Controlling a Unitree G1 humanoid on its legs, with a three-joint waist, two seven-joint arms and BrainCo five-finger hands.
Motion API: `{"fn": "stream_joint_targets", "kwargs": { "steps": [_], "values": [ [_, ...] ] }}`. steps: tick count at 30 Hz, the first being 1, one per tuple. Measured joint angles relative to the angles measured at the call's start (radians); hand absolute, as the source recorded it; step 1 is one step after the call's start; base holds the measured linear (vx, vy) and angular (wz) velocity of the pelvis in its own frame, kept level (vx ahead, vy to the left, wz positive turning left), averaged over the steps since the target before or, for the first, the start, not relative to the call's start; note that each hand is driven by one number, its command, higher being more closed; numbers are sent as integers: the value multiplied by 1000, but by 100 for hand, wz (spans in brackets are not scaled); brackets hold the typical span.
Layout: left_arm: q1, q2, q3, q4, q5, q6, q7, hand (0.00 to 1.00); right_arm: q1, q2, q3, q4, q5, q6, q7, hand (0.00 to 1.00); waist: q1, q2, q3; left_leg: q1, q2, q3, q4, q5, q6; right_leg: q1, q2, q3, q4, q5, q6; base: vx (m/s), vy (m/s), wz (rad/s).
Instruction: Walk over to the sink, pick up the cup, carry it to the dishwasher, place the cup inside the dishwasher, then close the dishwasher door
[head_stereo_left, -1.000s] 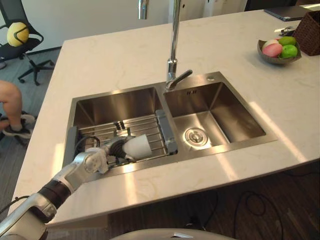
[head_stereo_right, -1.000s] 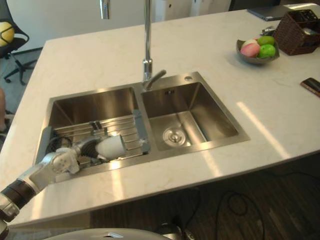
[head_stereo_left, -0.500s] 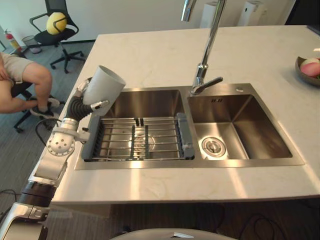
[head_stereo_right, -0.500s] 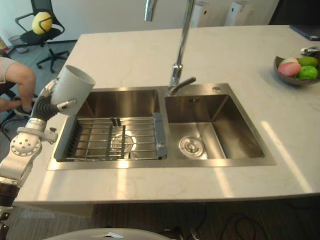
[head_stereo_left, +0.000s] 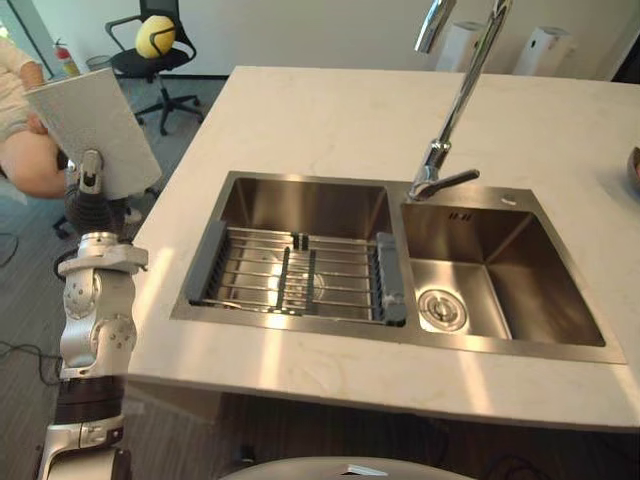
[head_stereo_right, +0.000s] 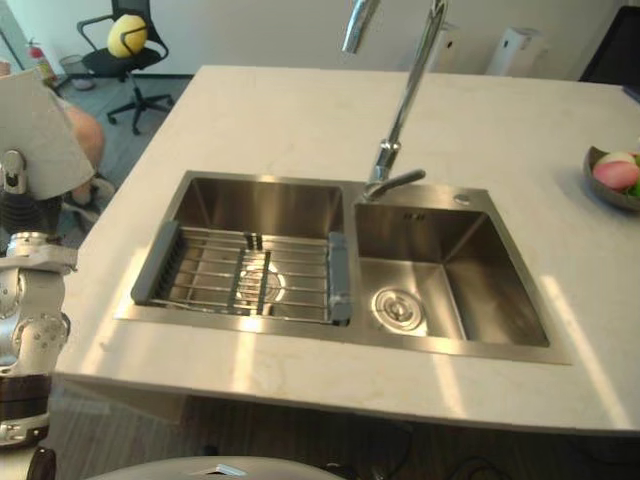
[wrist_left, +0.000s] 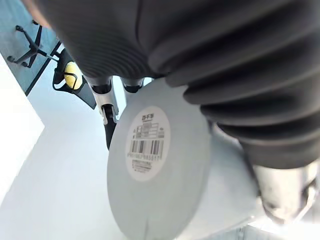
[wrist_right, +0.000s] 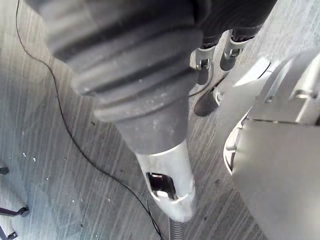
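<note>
Cup (head_stereo_left: 95, 125) now up & clear of bench (head_stereo_left: 300, 120) off to right of left hand (head_stereo_left: 90, 172), which grips near its base; tilted hold might slip during walk

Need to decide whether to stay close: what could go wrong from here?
1. The left hand holds the white cup high, out past the counter edge and above the floor. If the hold slips, the cup would probably fall to the floor rather than onto the counter.
2. A seated person is just beyond the cup. A turn toward the dishwasher might swing the arm close to them.
</note>
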Motion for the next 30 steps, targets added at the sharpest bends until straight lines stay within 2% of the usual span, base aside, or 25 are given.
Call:
{"fn": "stream_joint_targets", "kwargs": {
  "steps": [1, 7, 8, 10, 11, 12, 13, 14, 16, 17, 19, 20, 21, 22, 24, 25, 26, 27, 28, 29, 30],
  "values": [
    [6, -8, 34, 0, -40, 3, -19, 100, -4, 8, -16, -1, -27, -1, 0, 0, 9, -11, -2, 2, 0, 2, 0, 1, -1, -15, -4, 14, 28, -15, -3, 0, 0, 0],
    [50, -25, 155, -15, -98, 10, -49, 100, -3, 8, -27, -3, -72, 4, -16, 0, 27, -27, 3, 8, 0, 6, -1, -1, -6, -21, -5, 61, 47, -26, -15, -33, 5, -2],
    [67, -26, 170, -22, -98, 11, -49, 100, -1, 8, -37, -2, -81, 8, -14, 0, 29, -29, 4, 5, 0, 1, -5, -3, -9, -20, -1, 74, 51, -38, -29, -69, -2, 15],
    [82, -27, 184, -26, -94, 15, -51, 100, 1, 9, -38, -3, -94, 12, -9, 0, 29, -35, 8, 1, -1, -27, -6, -5, -6, -23, 2, 81, 87, -88, -56, -70, -22, 38],
    [83, -28, 192, -27, -88, 17, -57, 100, 11, 11, -38, -2, -102, 18, 5, 0, 28, -41, 11, -3, -10, -59, -6, -4, -6, -36, 2, 100, 128, -135, -71, -5, -58, 74],
    [85, -28, 214, -28, -86, 16, -69, 100, 20, 15, -38, -2, -109, 21, 13, 0, 31, -54, 14, -5, -19, -95, -2, -2, -6, -43, 2, 110, 170, -169, -83, 9, -42, 73],
    [87, -28, 222, -28, -86, 15, -72, 100, 22, 16, -38, -2, -109, 21, 14, 0, 33, -58, 14, -5, -20, -107, 0, -2, -6, -44, 2, 109, 179, -179, -92, 65, -66, 69],
    [91, -28, 248, -28, -85, 8, -81, 100, 31, 21, -38, -1, -108, 21, 31, 0, 49, -70, 18, -24, -23, -144, 16, 7, -9, -42, 8, 129, 211, -186, -101, 97, -63, 82],
    [94, -29, 256, -28, -83, 2, -94, 100, 24, 23, -37, -1, -108, 18, 45, 0, 56, -78, 18, -76, -24, -204, 63, 2, -10, -45, 25, 178, 211, -173, -83, 82, -58, 93],
    [100, -29, 268, -28, -81, 0, -104, 100, 10, 20, -37, -1, -108, 14, 55, 0, 72, -78, 18, -106, -25, -226, 90, -5, -10, -38, 33, 187, 192, -175, -76, 22, -29, 59],
    [115, -29, 307, -28, -81, -2, -104, 100, -32, 18, -33, -1, -109, 5, 73, 0, 93, -76, 22, -149, -29, -244, 136, -14, -9, -17, 39, 186, 141, -184, -42, -4, -55, 42],
    [130, -32, 315, -27, -82, -4, -102, 100, -63, 4, -21, -2, -109, 5, 81, 0, 103, -56, 35, -153, -24, -247, 151, -14, -9, -3, 48, 179, 132, -184, -42, -50, -53, 32],
    [137, -32, 314, -27, -82, -5, -101, 100, -76, -6, -12, -2, -111, 7, 90, 0, 107, -46, 42, -152, -22, -251, 155, -14, -9, 5, 51, 175, 134, -187, -42, -88, -48, 41],
    [149, -32, 311, -27, -82, -8, -99, 100, -93, -27, 9, -6, -125, 10, 99, 0, 106, -23, 56, -151, -19, -265, 162, -13, -9, 20, 55, 156, 146, -197, -43, -113, -52, 48],
    [157, -32, 302, -23, -82, -13, -99, 100, -99, -56, 41, -29, -154, 21, 100, 0, 106, 2, 69, -155, -23, -286, 160, 6, -2, 19, 59, 154, 198, -237, -56, -140, -84, 67],
    [160, -32, 284, -18, -82, -19, -105, 100, -96, -79, 65, -32, -169, 27, 105, 0, 96, 11, 74, -167, -30, -299, 156, 31, 9, 16, 68, 154, 241, -272, -74, -142, -101, 80],
    [161, -32, 276, -13, -82, -22, -109, 100, -94, -87, 72, -31, -175, 28, 111, 0, 91, 18, 78, -168, -31, -297, 148, 42, 17, 16, 72, 153, 256, -282, -83, -176, -121, 98],
    [163, -31, 273, 12, -82, -26, -125, 100, -90, -99, 88, -28, -178, 32, 110, 0, 83, 27, 83, -160, -27, -257, 101, 55, 107, 12, 67, 131, 299, -295, -90, -123, -74, 68],
    [163, -28, 276, 28, -82, -29, -127, 100, -92, -98, 95, -28, -178, 37, 109, 0, 81, 27, 84, -160, -16, -195, 88, 47, 181, 13, 63, 118, 307, -294, -89, -164, -102, 79],
    [159, -24, 276, 56, -83, -32, -136, 100, -98, -95, 101, -28, -176, 45, 109, 0, 73, 29, 81, -163, 0, -111, 70, 5, 255, 19, 59, 96, 306, -289, -90, -129, -113, 96],
    [138, -21, 273, 90, -88, -34, -155, 100, -97, -95, 102, -26, -173, 49, 108, 0, 53, 18, 72, -167, 25, -14, 61, -104, 272, 21, 56, 67, 285, -274, -93, -124, -101, 102]
  ]
}}
